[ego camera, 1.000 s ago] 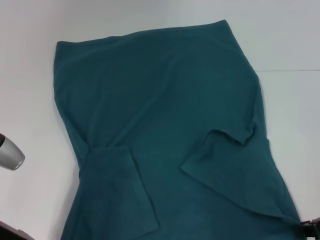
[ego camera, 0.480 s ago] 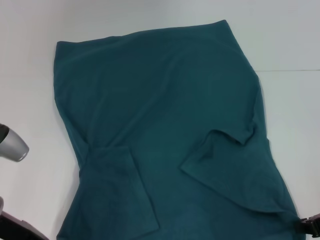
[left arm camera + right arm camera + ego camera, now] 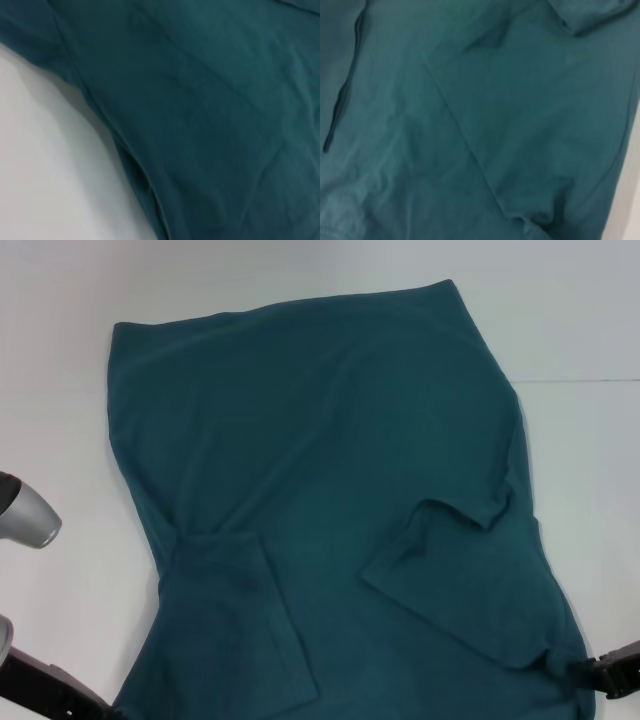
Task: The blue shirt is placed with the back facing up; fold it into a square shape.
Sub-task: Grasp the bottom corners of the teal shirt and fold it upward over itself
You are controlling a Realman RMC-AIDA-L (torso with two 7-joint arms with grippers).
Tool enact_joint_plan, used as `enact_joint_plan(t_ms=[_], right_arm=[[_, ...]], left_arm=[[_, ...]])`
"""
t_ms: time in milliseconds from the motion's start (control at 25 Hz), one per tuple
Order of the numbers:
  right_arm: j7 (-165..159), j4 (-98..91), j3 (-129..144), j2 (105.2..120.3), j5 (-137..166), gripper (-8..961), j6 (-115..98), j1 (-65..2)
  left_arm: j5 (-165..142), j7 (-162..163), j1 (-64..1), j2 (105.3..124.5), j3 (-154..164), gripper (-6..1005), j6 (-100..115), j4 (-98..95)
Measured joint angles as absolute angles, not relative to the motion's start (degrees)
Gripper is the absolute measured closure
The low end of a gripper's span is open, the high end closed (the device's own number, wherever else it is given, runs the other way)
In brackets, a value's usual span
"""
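Blue shirt (image 3: 330,490) spread flat on white table (image 3: 60,390), long axis running from hem at far edge toward robot; both sleeves folded inward onto body. Right gripper (image 3: 600,675) at shirt's near right corner, fabric bunched at its tip; grip state cannot tell. Left gripper (image 3: 45,690) near shirt's near left corner; opening cannot tell. Wrist views: only fabric, creases, table strip; head view alone shows outline.

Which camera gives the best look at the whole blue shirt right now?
The head view: it shows the blue shirt spread on the white table, both sleeves folded in. The left wrist view shows only one edge over the table; the right wrist view, mostly creased fabric.
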State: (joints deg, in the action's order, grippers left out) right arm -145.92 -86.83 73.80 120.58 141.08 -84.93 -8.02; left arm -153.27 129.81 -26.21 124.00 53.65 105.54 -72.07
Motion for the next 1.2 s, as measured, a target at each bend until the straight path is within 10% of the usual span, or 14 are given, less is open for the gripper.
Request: enact_joint_plan(t_ms=[1200], right_arm=[[-142.73, -90.47, 64.74, 120.19, 137.19, 928, -83.85, -13.68]], left_arm=[[-149.3, 129.82, -31.17, 122.97, 45.06, 949, 99.93, -72.83]])
